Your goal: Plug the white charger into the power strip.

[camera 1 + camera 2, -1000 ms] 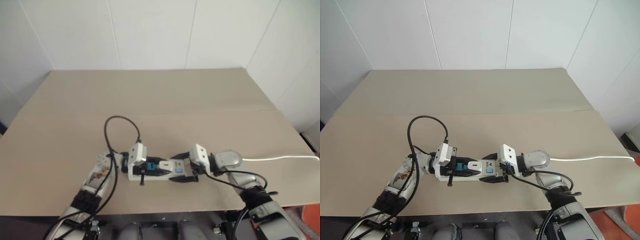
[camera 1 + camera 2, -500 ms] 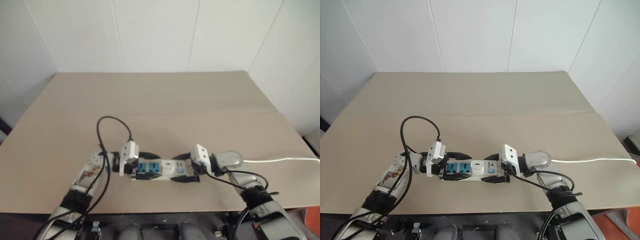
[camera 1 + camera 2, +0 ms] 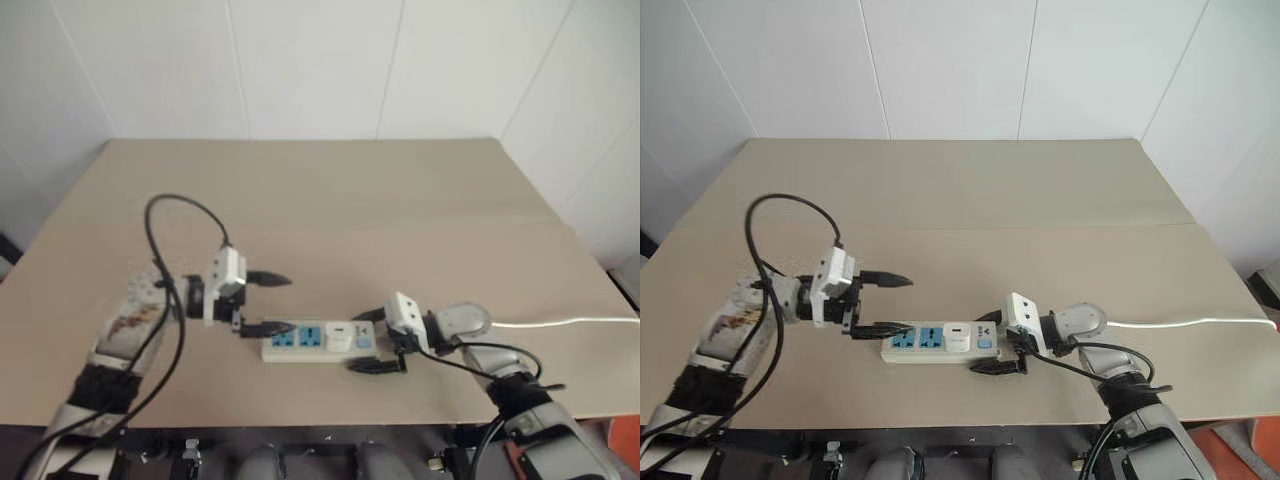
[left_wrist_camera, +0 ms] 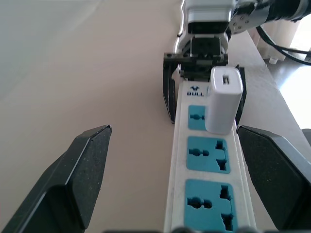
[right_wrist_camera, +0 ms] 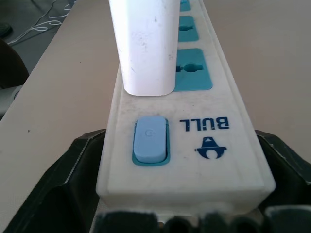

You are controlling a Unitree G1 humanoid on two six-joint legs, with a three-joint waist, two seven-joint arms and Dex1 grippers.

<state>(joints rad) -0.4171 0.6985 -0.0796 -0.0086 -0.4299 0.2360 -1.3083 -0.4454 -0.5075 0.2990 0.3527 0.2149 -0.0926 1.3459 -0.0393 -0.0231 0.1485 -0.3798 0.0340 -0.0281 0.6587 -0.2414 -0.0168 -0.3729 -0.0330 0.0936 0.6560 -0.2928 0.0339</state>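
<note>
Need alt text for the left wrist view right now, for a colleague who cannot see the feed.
The white charger stands upright in the power strip's socket nearest its switch end, leaving two blue sockets free. The left gripper is open, its black fingers apart on either side of the strip, and the right gripper straddles the far end.

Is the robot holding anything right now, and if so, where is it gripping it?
Nothing is gripped. The left gripper is open and clear of the power strip. The right gripper is open, its fingers straddling the strip's switch end. The white charger stands plugged in.
</note>
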